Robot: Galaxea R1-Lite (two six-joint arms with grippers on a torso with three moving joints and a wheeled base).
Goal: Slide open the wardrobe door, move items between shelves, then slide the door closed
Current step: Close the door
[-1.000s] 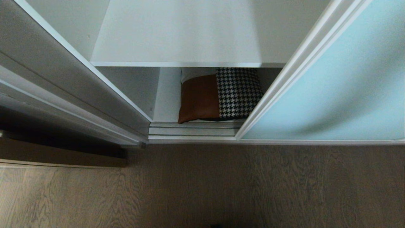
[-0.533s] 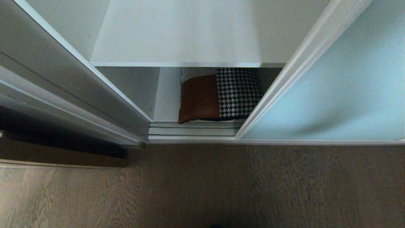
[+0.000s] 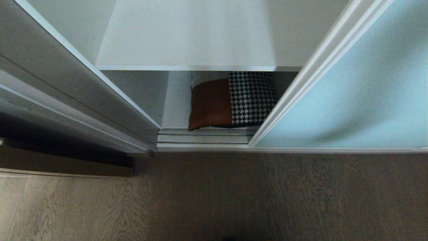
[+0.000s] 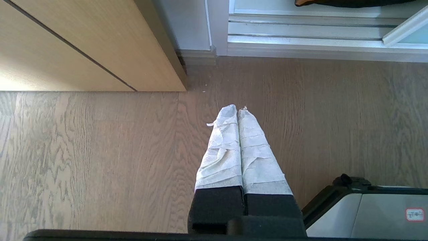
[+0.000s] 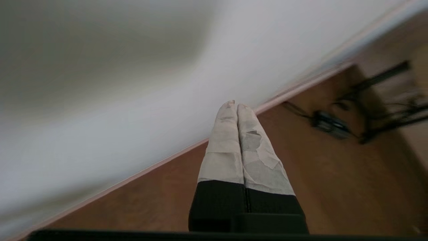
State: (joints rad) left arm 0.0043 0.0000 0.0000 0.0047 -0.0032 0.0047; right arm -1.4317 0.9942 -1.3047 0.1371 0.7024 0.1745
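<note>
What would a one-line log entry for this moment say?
door: partly open | cushion: bottom shelf | left gripper: shut, above floor | right gripper: shut, empty

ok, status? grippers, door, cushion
Left gripper shut, empty, over floor. Right gripper shut, empty, near white wall. Door slid open; cushion on bottom shelf, unobstructed.

Grey-brown wood-grain floor (image 3: 214, 197), light oak cabinet panel (image 4: 83, 43), black cables (image 5: 361, 113)
</note>
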